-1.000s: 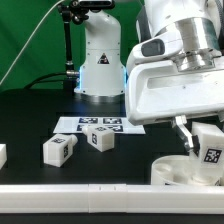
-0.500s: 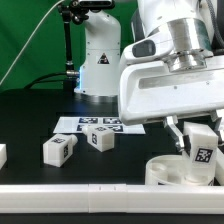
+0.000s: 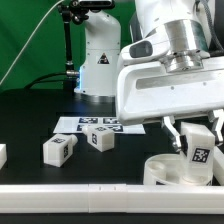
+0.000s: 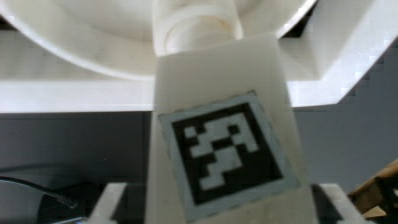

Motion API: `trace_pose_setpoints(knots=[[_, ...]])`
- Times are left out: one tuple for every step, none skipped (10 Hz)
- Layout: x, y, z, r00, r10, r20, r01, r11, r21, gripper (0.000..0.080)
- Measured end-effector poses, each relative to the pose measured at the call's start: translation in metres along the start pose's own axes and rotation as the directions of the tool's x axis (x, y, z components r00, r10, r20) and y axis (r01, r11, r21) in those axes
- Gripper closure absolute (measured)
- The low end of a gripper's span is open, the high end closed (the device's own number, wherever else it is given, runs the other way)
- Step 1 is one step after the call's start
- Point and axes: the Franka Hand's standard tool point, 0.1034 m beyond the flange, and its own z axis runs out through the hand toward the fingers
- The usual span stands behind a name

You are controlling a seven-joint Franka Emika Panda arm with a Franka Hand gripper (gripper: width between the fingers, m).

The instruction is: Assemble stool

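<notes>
Gripper (image 3: 198,138) is clamped shut on one leg (image 3: 200,155), fingers (image 4: 111,203) pinching its two sides with the tag facing out. The leg stands roughly upright right above the seat (image 3: 160,171), which sits at the table's near edge. In the wrist view the leg's far end meets a round socket inside the seat's rim; can't tell if it's actually in it. Two loose legs (image 3: 59,149) (image 3: 101,138) lie well off to the exterior view's left of the seat, and the marker board (image 3: 72,124) lies behind them.
</notes>
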Motion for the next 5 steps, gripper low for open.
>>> trace_pose_setpoints(knots=[[-0.0001,0.002,-0.0001,1.0,0.002,0.0,-0.002,1.0,-0.002,0.0474],[-0.0002,0.0059,-0.0005,1.0,0.016,0.001,-0.016,1.0,-0.002,0.0474],[-0.0005,0.0054,-0.0006,1.0,0.018,0.0,-0.018,1.0,-0.001,0.0474],[-0.0008,0.0058,-0.0007,1.0,0.017,-0.005,-0.017,1.0,-0.002,0.0474],[-0.0009,0.006,-0.0007,1.0,0.017,-0.011,-0.017,1.0,-0.003,0.0474]])
